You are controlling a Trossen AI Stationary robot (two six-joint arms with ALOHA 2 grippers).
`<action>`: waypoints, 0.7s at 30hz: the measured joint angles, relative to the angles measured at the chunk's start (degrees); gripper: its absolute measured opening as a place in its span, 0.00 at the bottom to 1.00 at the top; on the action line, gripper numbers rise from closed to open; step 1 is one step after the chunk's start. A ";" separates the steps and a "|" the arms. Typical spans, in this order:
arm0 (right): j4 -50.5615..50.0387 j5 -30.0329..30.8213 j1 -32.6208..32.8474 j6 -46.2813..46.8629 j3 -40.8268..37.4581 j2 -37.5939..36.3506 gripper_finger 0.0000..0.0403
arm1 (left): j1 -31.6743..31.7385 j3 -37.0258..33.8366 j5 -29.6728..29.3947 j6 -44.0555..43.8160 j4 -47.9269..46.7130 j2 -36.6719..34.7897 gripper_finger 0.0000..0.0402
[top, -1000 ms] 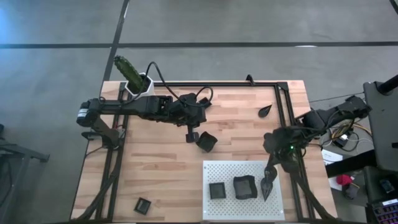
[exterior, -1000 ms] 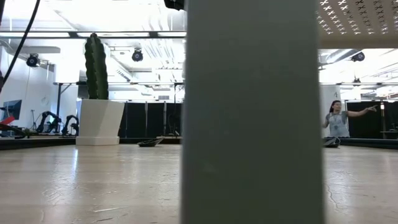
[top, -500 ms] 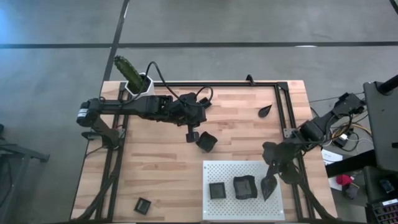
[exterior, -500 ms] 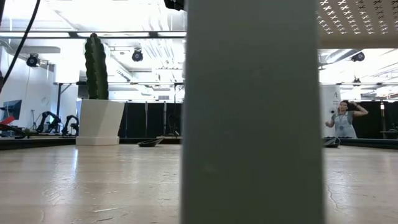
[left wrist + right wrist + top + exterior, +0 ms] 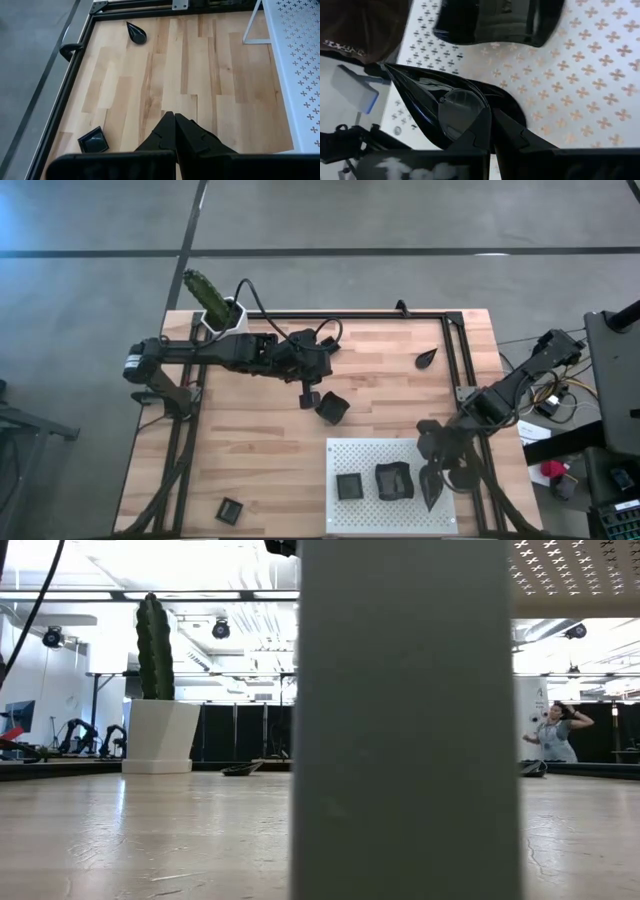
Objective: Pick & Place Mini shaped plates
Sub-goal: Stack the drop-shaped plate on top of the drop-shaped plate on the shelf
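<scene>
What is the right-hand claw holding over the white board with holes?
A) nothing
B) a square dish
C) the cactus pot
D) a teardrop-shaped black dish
D: the right gripper is shut on the rim of a glossy teardrop-shaped black dish just above the white board, beside the dishes already lying there.

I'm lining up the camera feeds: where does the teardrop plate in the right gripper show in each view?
High view: the teardrop plate hangs from the right gripper over the right part of the white perforated board.
Low view: not in it.
Left wrist view: not in it; only a board strip.
Right wrist view: fills the near middle, pinched by the gripper's fingers.
Shared landmark: the white perforated board.
</scene>
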 joint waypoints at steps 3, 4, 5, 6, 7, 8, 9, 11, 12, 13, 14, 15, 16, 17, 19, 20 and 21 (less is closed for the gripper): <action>0.05 -0.02 0.00 -0.41 0.10 0.00 0.02 | 0.00 0.00 0.01 0.00 0.00 0.00 0.00; 0.02 0.02 0.00 -0.83 0.10 0.00 0.02 | 0.00 0.00 0.00 0.00 0.00 0.00 0.00; 0.04 0.03 -0.03 -1.32 0.10 0.00 0.02 | 0.00 0.00 0.00 0.00 0.01 0.00 0.00; 0.02 0.06 -0.05 -1.72 0.10 0.00 0.02 | 0.00 0.00 0.00 0.00 0.06 0.00 0.00; -0.01 0.07 -0.05 -1.85 0.10 0.01 0.02 | 0.00 0.00 0.00 0.00 0.16 0.00 0.00; -0.01 0.06 -0.05 -1.90 0.10 0.05 0.02 | 0.00 0.00 0.00 0.00 0.26 0.00 0.00; -0.07 0.04 -0.05 -1.90 0.10 0.09 0.02 | 0.00 0.00 0.01 0.00 0.47 0.00 0.00; -0.16 0.05 -0.03 -1.90 0.10 0.09 0.02 | 0.00 0.02 0.02 0.00 0.61 0.00 0.00; -0.14 0.07 -0.05 -1.90 0.10 0.09 0.02 | 0.00 0.02 0.00 0.00 0.65 0.00 0.00; -0.18 0.29 -0.05 -1.91 0.10 0.05 0.02 | 0.00 0.02 0.01 0.00 0.86 0.00 0.00; -0.22 0.84 -0.05 -1.96 0.10 0.04 0.02 | 0.00 0.01 0.00 0.00 1.01 0.00 0.00; -0.28 1.59 -0.05 -1.98 0.10 0.03 0.02 | 0.00 0.02 0.00 0.00 1.01 0.00 0.00; -0.44 1.81 -0.05 -1.98 0.10 0.01 0.02 | 0.00 0.02 0.00 0.00 1.03 0.00 0.00; -0.58 1.84 -0.05 -2.09 0.10 0.00 0.02 | 0.00 0.01 0.01 0.00 1.07 0.00 0.00; -0.60 1.91 -0.05 -2.55 0.10 0.04 0.02 | 0.00 0.02 0.02 0.00 1.11 0.00 0.00; -0.62 1.99 -0.05 -2.57 0.10 0.04 0.02 | 0.00 0.02 0.02 0.00 1.13 0.00 0.00; -0.62 1.99 -0.05 -2.57 0.10 0.04 0.02 | 0.00 0.02 0.02 -0.01 1.17 0.00 0.00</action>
